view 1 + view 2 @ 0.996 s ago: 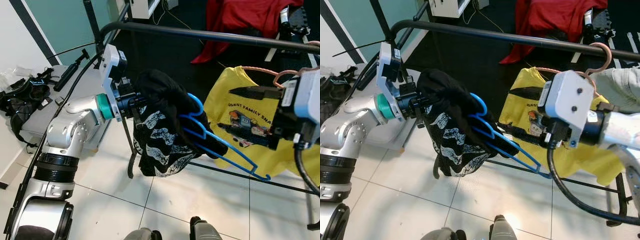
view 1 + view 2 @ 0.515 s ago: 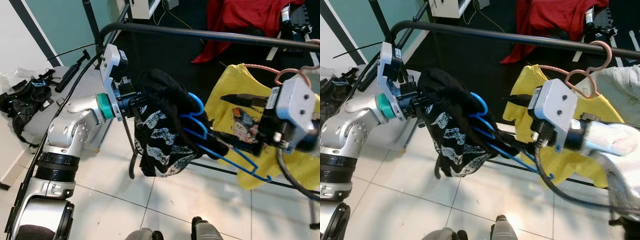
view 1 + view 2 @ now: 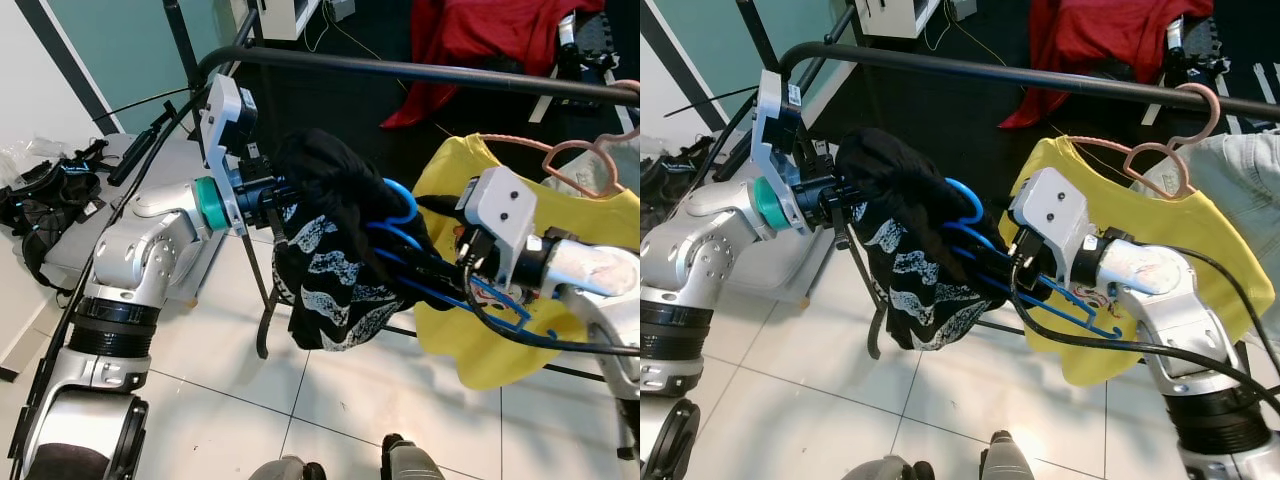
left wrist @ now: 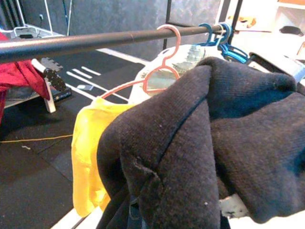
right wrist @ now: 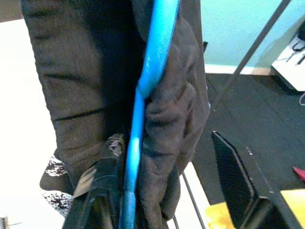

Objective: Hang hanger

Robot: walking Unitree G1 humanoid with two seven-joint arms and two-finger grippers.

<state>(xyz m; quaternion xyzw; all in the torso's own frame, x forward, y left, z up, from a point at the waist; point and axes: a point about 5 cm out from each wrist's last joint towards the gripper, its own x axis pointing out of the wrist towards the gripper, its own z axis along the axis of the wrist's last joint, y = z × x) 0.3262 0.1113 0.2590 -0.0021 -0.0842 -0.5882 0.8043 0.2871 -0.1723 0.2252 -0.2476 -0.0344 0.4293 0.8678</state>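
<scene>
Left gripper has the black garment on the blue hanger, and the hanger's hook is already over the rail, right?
Not quite. The blue hanger with the black garment is held below the rail; its hook is not over it, as the right eye view shows. The left gripper does hold the garment end.

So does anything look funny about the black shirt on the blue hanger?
Yes. The black shirt is bunched in a lump over one end of the blue hanger, not spread across it. The hanger lies tilted on its side between the left gripper and right gripper, below the black rail, not hooked on it.
</scene>
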